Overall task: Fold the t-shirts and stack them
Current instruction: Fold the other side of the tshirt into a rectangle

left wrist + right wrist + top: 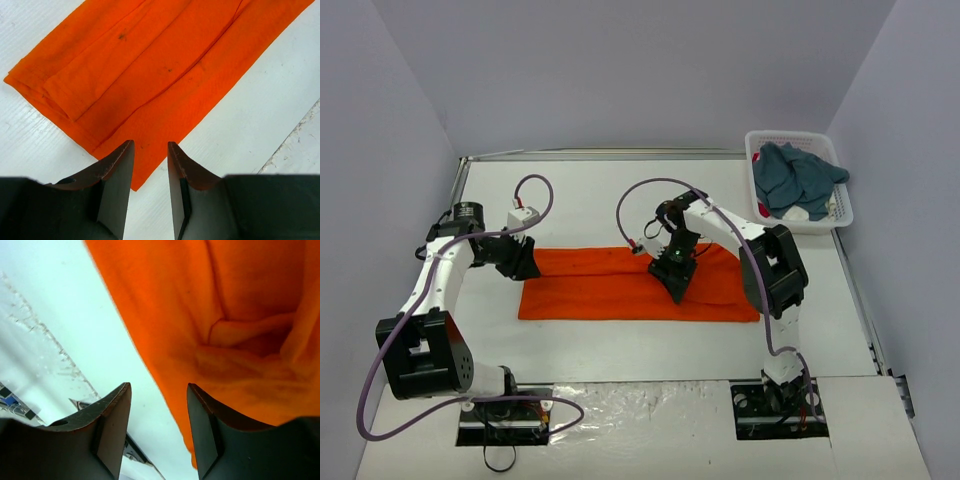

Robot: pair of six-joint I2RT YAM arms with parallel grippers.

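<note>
Parted, holding nothing: left gripper (150, 145) over left end of orange t-shirt (610, 285), folded strip mid-table. Same for right gripper (159, 387) right of middle, possibly touching cloth. Teal t-shirt (798, 178) heaped in far-right basket (760, 140).

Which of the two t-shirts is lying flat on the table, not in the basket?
The orange t-shirt, a long flat strip on the table. The teal-blue t-shirt lies crumpled in the white basket at the far right.
</note>
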